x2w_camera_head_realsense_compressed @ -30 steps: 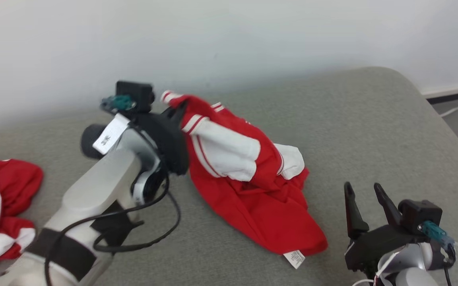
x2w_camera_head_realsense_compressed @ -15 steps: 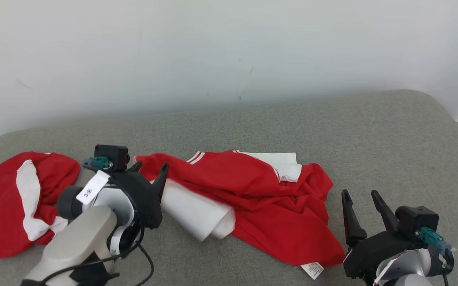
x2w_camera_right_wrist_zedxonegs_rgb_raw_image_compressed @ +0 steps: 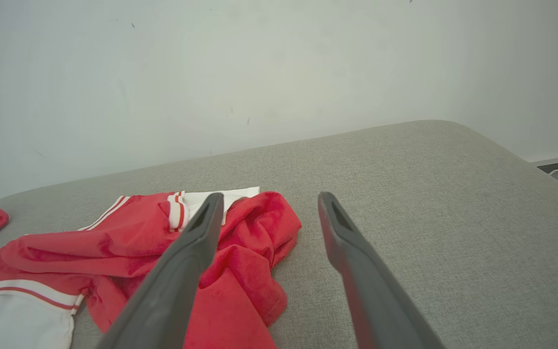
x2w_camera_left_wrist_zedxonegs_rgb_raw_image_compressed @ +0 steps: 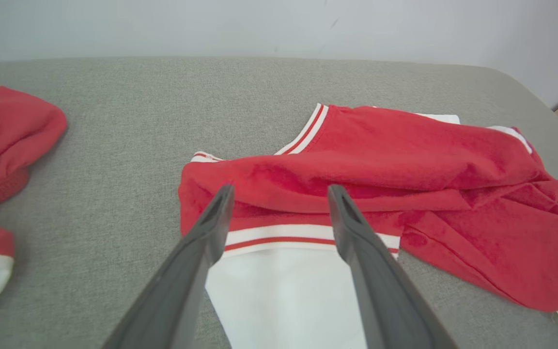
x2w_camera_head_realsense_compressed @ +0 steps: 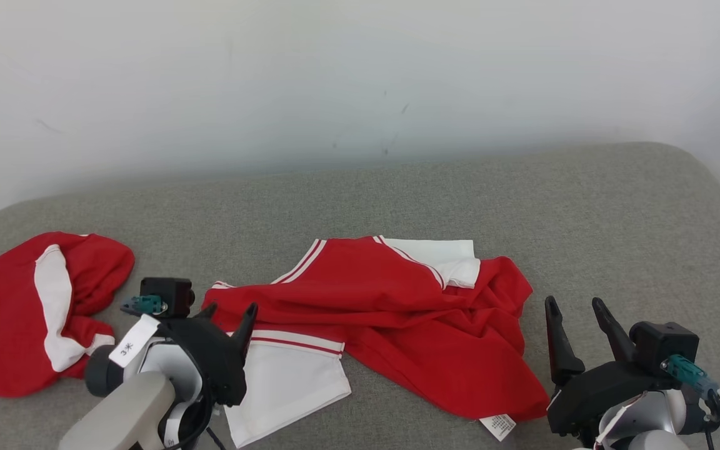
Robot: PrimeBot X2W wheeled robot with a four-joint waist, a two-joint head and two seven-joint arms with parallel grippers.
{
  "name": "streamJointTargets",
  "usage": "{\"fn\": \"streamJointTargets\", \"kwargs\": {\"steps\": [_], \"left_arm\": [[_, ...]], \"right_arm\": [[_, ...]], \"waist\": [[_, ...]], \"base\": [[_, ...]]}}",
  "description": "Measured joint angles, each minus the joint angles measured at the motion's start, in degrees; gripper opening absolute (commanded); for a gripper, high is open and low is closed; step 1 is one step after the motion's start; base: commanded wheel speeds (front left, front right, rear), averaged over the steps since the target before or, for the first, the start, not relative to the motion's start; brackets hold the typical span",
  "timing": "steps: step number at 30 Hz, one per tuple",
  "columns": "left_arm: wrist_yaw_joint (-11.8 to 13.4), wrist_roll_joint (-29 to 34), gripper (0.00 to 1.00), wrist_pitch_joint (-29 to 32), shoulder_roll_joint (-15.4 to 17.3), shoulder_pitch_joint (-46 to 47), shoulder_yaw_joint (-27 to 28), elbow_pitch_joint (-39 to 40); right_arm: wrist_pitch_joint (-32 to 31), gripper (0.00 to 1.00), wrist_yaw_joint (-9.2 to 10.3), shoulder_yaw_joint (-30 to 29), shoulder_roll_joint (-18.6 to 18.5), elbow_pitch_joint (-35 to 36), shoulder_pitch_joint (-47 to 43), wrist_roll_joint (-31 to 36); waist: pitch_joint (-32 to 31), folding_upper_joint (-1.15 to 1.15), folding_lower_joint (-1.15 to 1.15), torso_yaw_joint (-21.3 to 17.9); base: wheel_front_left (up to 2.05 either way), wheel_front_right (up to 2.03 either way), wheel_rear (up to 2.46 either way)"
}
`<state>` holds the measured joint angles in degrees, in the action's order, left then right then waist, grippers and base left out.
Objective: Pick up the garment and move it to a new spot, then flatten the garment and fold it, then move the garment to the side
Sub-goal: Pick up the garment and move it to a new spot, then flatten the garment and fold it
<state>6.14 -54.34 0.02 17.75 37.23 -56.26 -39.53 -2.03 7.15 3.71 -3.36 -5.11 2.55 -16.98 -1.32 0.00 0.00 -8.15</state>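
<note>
Bright, even light; soft shadows

Left pincer [x2w_camera_head_realsense_compressed: 230, 310] low at left, jaws spread wide, gripping nothing, fingers pointing up-view; pale forearm [x2w_camera_head_realsense_compressed: 124, 415] beneath it. Right pincer [x2w_camera_head_realsense_compressed: 572, 304] low at right, jaws equally apart, gripping nothing

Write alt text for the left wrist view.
A crumpled red garment with a white sleeve lies on a grey table. The open left tool points at the sleeve's striped cuff; a second red garment sits far left.
</note>
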Motion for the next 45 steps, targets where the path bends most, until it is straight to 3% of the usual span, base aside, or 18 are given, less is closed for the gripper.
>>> {"fn": "streamJointTargets", "kwargs": {"steps": [14,27,37,45], "left_arm": [[0.97,0.03,1.00,-12.76,2.13,-6.82,6.98,9.53],[0.98,0.23,1.00,-11.07,1.20,-15.87,8.93,6.54],[0.98,-0.27,1.00,-5.45,-1.29,-15.84,8.73,4.33],[0.98,-0.15,1.00,-2.78,-1.45,-14.63,9.24,2.59]], "right_arm": [[0.62,1.00,0.01,-2.69,0.04,0.24,-1.04,0.40],[-1.87,1.00,0.01,-1.97,0.29,-0.44,-5.14,0.91],[-9.25,1.00,-0.01,0.74,0.42,-5.57,-9.34,0.87],[-11.11,1.00,-0.01,3.25,0.62,-7.35,-8.12,0.63]], "waist": [[-0.07,0.00,0.00,1.71],[1.16,0.00,0.00,2.09],[2.98,0.00,0.00,1.27],[4.29,0.00,0.00,1.14]], "base": [[0.00,0.00,0.00],[0.00,0.00,0.00],[0.00,0.00,0.00],[0.00,0.00,0.00]]}}
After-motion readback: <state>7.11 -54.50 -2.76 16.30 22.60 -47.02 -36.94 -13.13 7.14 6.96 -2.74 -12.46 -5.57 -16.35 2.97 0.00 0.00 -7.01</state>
